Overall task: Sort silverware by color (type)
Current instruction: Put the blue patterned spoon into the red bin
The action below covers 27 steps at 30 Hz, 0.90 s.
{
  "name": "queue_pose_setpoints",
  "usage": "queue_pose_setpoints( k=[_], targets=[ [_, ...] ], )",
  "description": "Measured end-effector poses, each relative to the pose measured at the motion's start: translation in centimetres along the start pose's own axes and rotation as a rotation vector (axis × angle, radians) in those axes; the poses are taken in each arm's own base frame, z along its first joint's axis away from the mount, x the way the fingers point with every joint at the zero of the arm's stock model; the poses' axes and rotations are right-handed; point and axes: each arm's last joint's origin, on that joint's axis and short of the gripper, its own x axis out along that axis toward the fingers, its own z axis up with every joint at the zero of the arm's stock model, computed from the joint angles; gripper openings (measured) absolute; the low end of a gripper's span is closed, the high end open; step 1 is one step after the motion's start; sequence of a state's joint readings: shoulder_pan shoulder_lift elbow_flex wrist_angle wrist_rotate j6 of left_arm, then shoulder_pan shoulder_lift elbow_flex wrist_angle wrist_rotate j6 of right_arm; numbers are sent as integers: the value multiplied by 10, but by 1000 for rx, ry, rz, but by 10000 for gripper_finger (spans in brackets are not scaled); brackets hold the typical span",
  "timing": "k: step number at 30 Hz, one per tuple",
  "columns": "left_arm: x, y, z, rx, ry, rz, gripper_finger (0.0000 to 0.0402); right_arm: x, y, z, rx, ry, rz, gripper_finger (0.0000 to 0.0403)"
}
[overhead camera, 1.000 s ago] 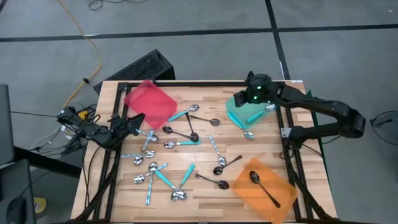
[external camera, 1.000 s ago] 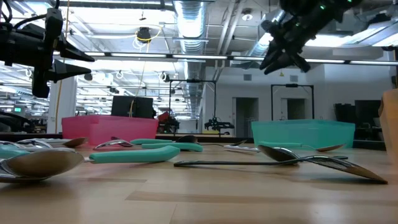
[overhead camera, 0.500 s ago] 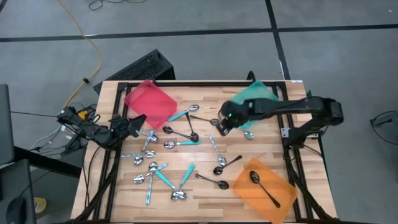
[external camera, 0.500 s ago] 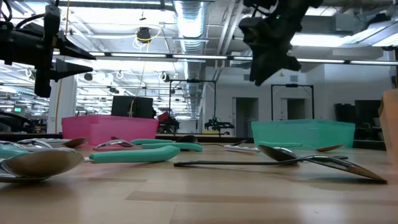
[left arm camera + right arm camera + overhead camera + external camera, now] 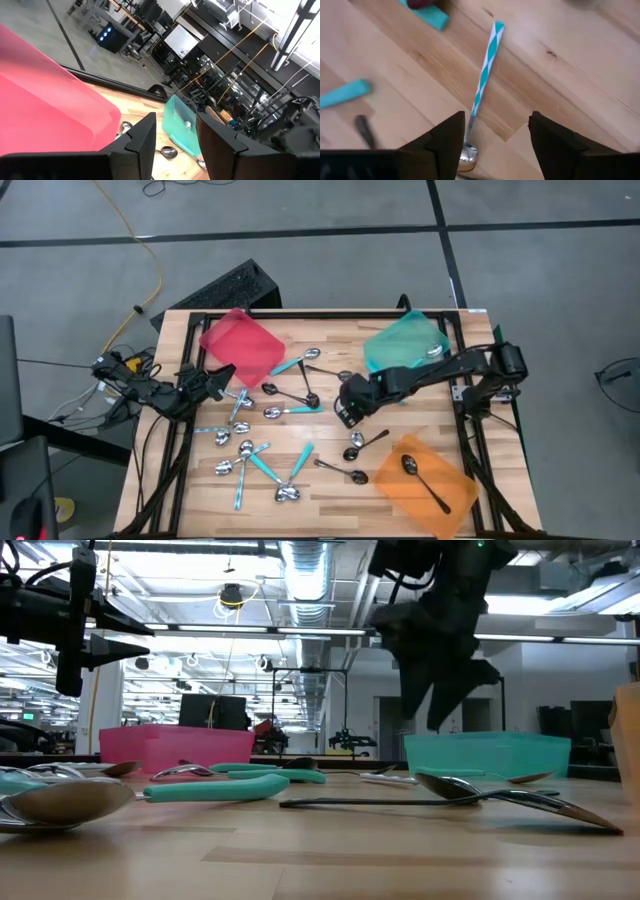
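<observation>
Silver, teal-handled and black spoons (image 5: 270, 412) lie scattered over the middle and left of the wooden table. My right gripper (image 5: 349, 411) hangs open over the table's middle, pointing steeply down. Its fingers (image 5: 447, 145) stand on either side of the bowl end of a spoon with a teal-and-white striped handle (image 5: 485, 70), and they touch nothing. The spoon lies flat on the wood. My left gripper (image 5: 216, 376) waits open and level at the left edge, beside the red tray (image 5: 240, 345).
The teal tray (image 5: 405, 345) at the far right holds a spoon. A black spoon (image 5: 422, 480) lies in the orange tray (image 5: 430, 495) at the near right. Another black spoon (image 5: 345, 472) and a silver one (image 5: 355, 448) lie near my right gripper.
My right gripper has swung from above the teal tray toward the table's middle. It has come down and tipped to point more steeply at the wood. The spoons and trays lie as they did.
</observation>
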<state>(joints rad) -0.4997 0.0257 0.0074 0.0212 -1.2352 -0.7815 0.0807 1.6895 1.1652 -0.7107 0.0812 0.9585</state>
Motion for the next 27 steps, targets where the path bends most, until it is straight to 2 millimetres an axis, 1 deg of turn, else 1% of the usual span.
queue_pose_setpoints(
  k=[2,5,11,22,27],
  targets=[
    [0,0,0,0,0,0,123,6,6,-7,-22,-15,-17,241],
    [0,0,0,0,0,0,123,9,17,-15,-54,-46,-37,233],
    [0,0,0,1,1,0,123,16,35,-22,-93,-85,-69,222],
    [0,-2,-1,4,57,-55,123,61,38,-38,-132,-20,-169,221],
    [0,-3,0,-30,67,-64,123,69,39,-41,-122,48,-149,214]
  ],
)
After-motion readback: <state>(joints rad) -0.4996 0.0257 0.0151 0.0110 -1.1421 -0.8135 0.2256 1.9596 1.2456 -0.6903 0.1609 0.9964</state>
